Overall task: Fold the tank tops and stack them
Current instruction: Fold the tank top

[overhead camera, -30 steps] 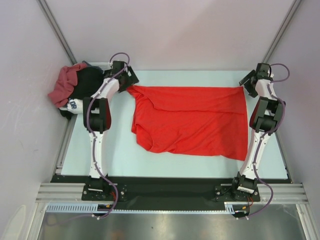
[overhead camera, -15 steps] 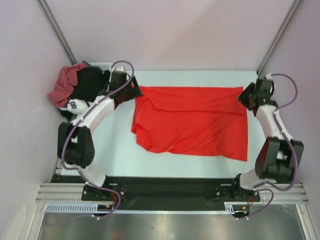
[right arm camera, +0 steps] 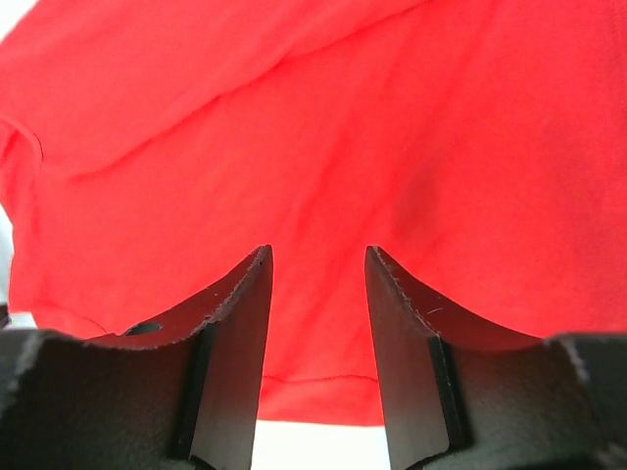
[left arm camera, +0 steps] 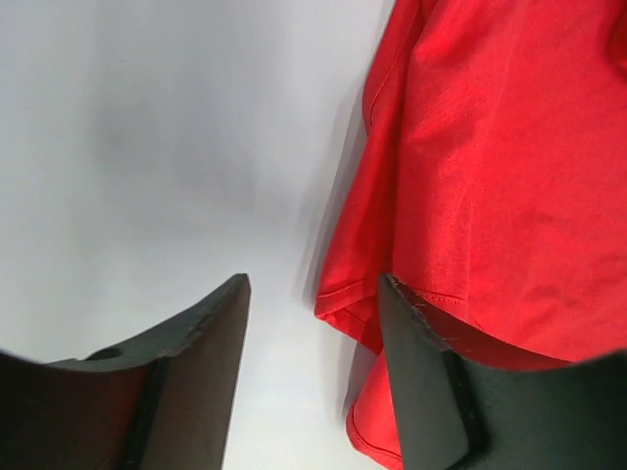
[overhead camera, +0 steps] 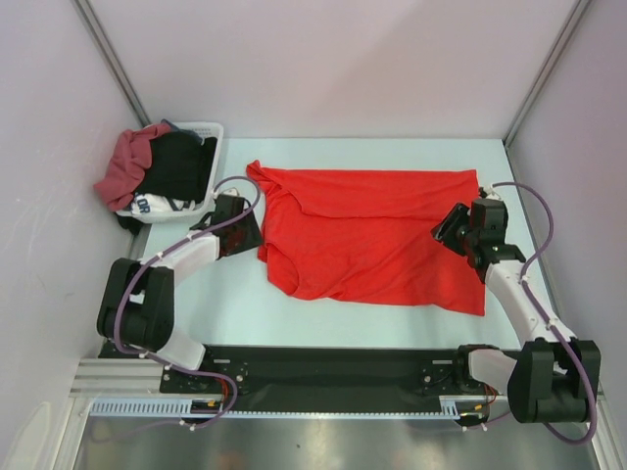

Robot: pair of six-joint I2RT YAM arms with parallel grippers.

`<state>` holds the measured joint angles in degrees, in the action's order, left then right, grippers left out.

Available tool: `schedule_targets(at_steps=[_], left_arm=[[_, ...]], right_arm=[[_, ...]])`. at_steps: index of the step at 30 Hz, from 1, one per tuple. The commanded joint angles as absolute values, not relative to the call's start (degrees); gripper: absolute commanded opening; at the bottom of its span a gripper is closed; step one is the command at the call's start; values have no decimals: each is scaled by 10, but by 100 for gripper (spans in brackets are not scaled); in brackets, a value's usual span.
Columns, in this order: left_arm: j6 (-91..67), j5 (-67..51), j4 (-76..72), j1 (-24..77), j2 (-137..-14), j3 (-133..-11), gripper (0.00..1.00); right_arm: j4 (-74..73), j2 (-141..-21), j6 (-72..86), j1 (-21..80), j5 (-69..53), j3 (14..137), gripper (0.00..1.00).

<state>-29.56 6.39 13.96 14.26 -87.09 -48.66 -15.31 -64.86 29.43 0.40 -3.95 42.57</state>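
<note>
The bright red tank top [overhead camera: 372, 235] lies spread and wrinkled on the table, its left side folded over. My left gripper [overhead camera: 247, 233] is open at the top's left edge; in the left wrist view [left arm camera: 313, 289] bare table lies between the jaws and the red hem [left arm camera: 490, 176] sits by the right finger. My right gripper [overhead camera: 453, 227] is open over the top's right part, holding nothing; the right wrist view [right arm camera: 313, 257] shows red cloth [right arm camera: 313, 127] under it. The maroon tank top [overhead camera: 125, 162] hangs crumpled over the basket's left side.
A white basket [overhead camera: 209, 130] at the far left corner holds black garments [overhead camera: 176, 166] and a white cloth with dark lettering [overhead camera: 147, 204]. Grey walls close the left, right and far sides. Bare table [overhead camera: 225, 304] lies in front of the red top.
Both grippers have moved from the red top's far corners toward the near side, the left to its left edge, the right over its right part. The top stays flat.
</note>
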Motion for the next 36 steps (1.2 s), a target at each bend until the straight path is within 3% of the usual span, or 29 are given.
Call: schedule_targets(at_steps=[1,4,11,14,15,16,23,32,33,34,35,36], left_arm=[[-297,68,86,150,-894,-481,59],[-288,56,80,151,-917,-483,47],[-282,26,76,151,-947,-488,43],[-276,24,80,152,-954,-491,29],[-272,25,90,152,-954,-496,9],[-263,33,99,151,-948,-499,0],[-223,215,225,151,-904,-556,0],[-206,422,398,151,-1019,-762,0],[-207,431,407,151,-1026,-779,1],[-215,438,415,151,-1040,-787,7],[-219,441,429,151,-1044,-793,26],[-224,440,434,150,-1047,-795,64]], right_arm=[[-134,-620,276,19,-35,411,48],[-137,-613,272,20,-33,407,48],[-149,-608,269,20,-23,412,48],[-149,-612,268,21,-25,412,48],[-149,-612,266,20,-27,413,48],[-151,-613,265,21,-29,413,48],[-145,-628,265,20,-35,415,48],[-141,-641,267,23,-40,410,48],[-142,-642,267,23,-39,409,48],[-145,-642,267,23,-37,410,49],[-146,-641,265,24,-37,410,51],[-147,-642,265,24,-34,410,52]])
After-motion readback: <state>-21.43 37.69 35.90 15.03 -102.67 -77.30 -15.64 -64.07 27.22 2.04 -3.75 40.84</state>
